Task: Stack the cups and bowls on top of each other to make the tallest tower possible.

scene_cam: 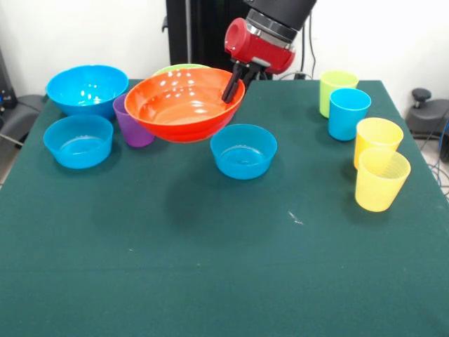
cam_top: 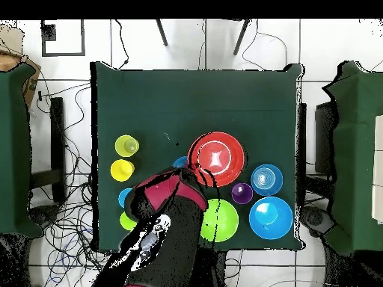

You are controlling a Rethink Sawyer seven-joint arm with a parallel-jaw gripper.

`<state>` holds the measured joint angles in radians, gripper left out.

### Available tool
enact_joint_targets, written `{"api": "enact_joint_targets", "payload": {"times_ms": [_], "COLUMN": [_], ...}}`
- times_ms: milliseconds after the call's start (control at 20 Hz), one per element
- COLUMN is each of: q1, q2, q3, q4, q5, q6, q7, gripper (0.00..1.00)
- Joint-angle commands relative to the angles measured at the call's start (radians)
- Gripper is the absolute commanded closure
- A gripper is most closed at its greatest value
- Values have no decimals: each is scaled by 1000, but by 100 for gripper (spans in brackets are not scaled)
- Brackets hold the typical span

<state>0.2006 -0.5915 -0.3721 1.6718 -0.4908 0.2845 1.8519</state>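
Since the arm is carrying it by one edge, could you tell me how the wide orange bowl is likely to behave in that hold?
The orange bowl hangs tilted from the tool, which pinches only its rim, so it may swing or pivot. It keeps its round shape, so it seems stiff and probably light. Its glossy surface suggests that it could slip from the pinch.

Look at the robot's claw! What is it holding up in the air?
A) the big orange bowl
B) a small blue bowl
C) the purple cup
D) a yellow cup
A. The gripper pinches the rim of the orange bowl, which hangs above the table with its shadow underneath.
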Motion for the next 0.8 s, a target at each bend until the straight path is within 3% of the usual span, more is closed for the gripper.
{"api": "enact_joint_targets", "payload": {"times_ms": [50, 800], "q1": [23, 82], "q2": [-28, -43], "q3": [110, 98], "q4": [19, 24], "q5": [63, 111], "q6": [144, 181], "q7": [79, 114], "gripper": [100, 100]}}
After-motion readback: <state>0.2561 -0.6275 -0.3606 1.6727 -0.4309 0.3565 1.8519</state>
